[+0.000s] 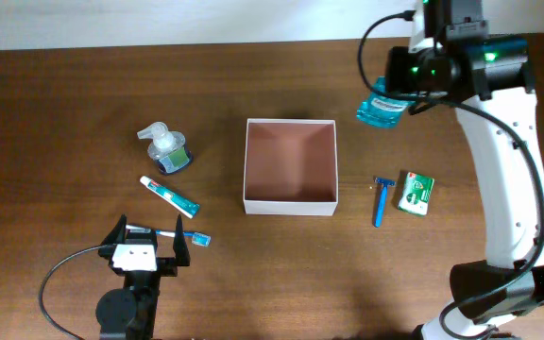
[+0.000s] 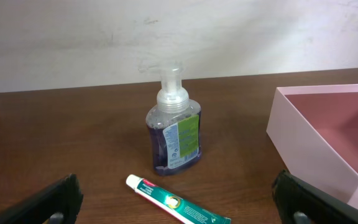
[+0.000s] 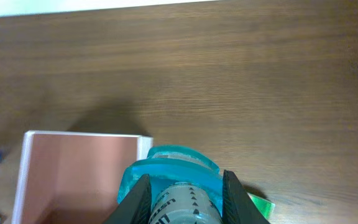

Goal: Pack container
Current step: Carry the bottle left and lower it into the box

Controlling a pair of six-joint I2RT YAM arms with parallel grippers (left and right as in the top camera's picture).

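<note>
At the centre of the overhead frame the container (image 1: 290, 207) sits flat on the table (image 1: 64, 113) with its open side up. Being square, it has no long axis, and its walls run parallel to the frame edges. Toward the upper right, the right gripper (image 3: 185, 200) is clamped on a teal bottle (image 1: 382, 108), near the box's upper right corner. At lower left the left gripper (image 1: 149, 236) stands wide apart, holding nothing.

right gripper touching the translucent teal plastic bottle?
Touching. Right wrist view: the right gripper has both fingers pressed against the translucent teal plastic bottle, no gap.
</note>
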